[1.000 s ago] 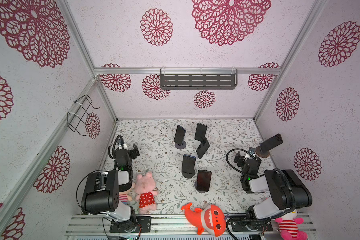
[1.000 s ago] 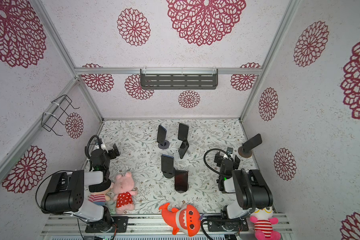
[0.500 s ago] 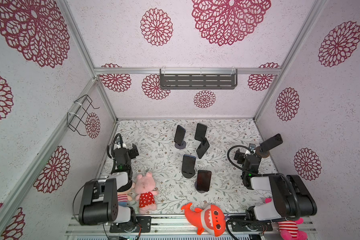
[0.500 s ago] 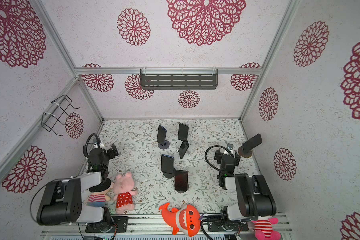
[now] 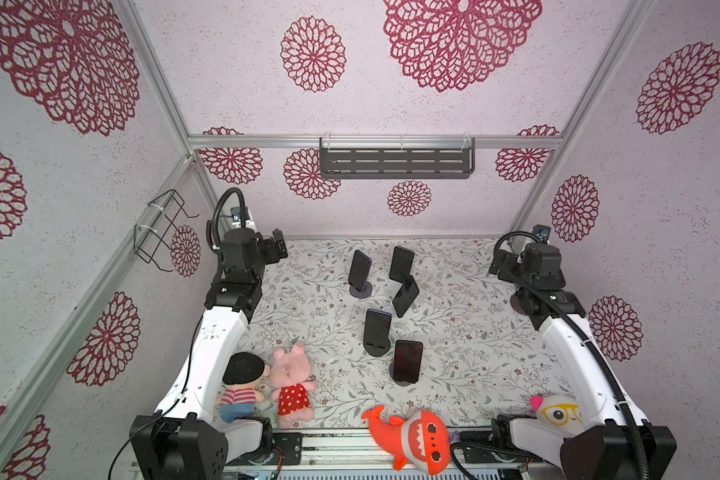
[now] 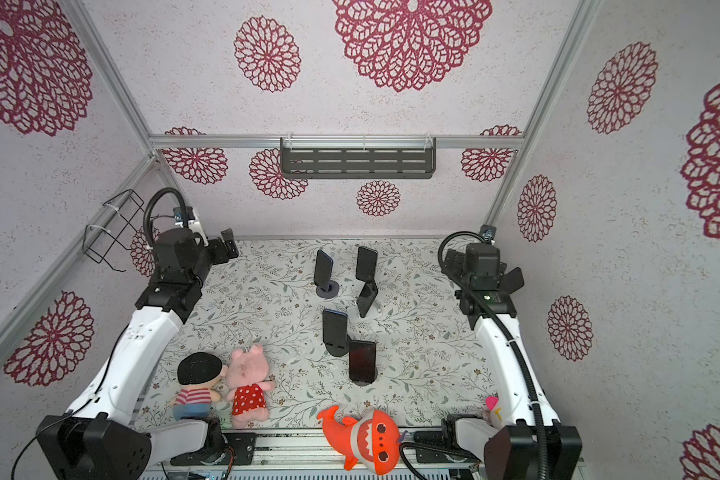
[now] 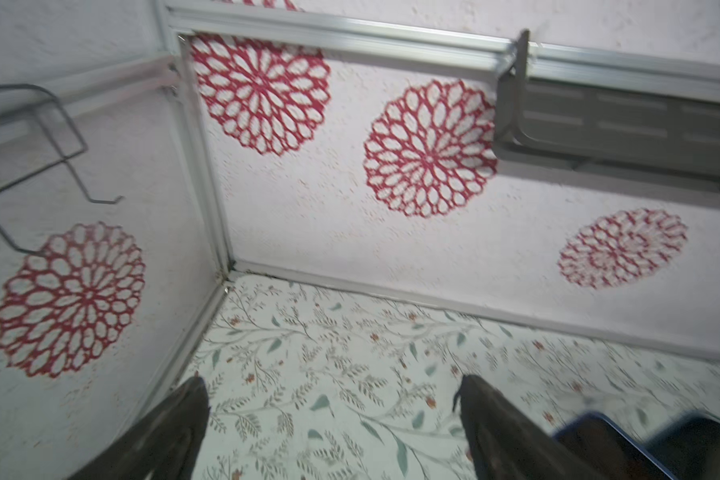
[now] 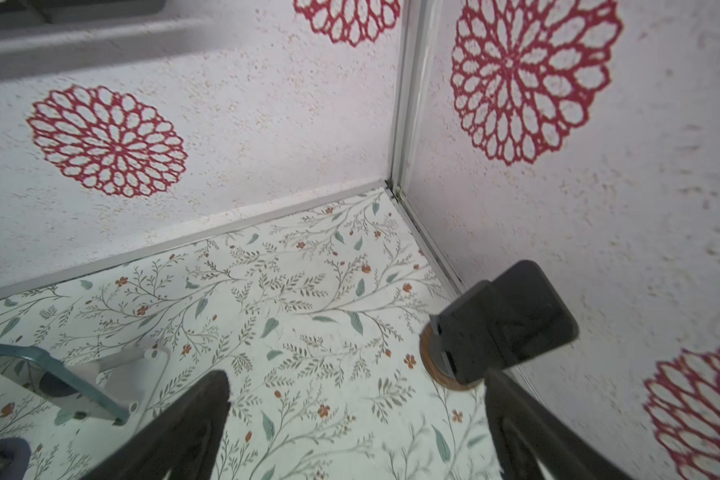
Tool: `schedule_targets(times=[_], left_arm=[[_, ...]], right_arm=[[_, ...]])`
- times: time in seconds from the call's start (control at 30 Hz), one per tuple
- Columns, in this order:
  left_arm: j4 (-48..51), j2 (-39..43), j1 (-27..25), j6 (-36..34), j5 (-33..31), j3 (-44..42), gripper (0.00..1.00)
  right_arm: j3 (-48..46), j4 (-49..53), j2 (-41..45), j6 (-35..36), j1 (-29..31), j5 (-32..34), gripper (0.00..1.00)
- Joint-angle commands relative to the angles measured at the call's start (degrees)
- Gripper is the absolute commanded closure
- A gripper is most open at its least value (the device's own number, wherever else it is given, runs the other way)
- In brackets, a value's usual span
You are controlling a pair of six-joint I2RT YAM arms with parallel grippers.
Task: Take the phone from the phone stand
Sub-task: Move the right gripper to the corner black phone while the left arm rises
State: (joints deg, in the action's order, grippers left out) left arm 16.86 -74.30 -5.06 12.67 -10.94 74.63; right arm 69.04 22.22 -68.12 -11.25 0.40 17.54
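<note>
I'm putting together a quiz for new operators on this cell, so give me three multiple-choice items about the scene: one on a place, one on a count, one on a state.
1. Where does the orange shark plush lie?
A) on the wall shelf
B) at the near edge of the table
C) in the wire basket

2. How many plush toys show in a top view?
A) two
B) four
C) six

3. How is the left gripper?
A) open and empty
B) shut on a phone
C) shut on a plush

Answers:
1 B: it lies at the front edge, nearest the camera.
2 B: the shark, the pig, the boy doll and the white plush with glasses.
3 A: in the left wrist view its fingers stand wide apart with only bare table between them.
</note>
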Motion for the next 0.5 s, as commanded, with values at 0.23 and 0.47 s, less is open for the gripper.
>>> schedule_targets(times=[0.23, 0.47], left_arm=[[14.1, -3.3, -1.6, -3.0, 17.6, 0.9, 0.02], [13.1, -3.6, -0.7, -1.8, 25.0, -0.1, 0.02]], right_arm=[[17.1, 25.8, -10.4, 1.3, -13.3, -9.2, 0.04], [27.7, 34.3, -20.3, 5.3, -19.7, -13.9, 0.18]])
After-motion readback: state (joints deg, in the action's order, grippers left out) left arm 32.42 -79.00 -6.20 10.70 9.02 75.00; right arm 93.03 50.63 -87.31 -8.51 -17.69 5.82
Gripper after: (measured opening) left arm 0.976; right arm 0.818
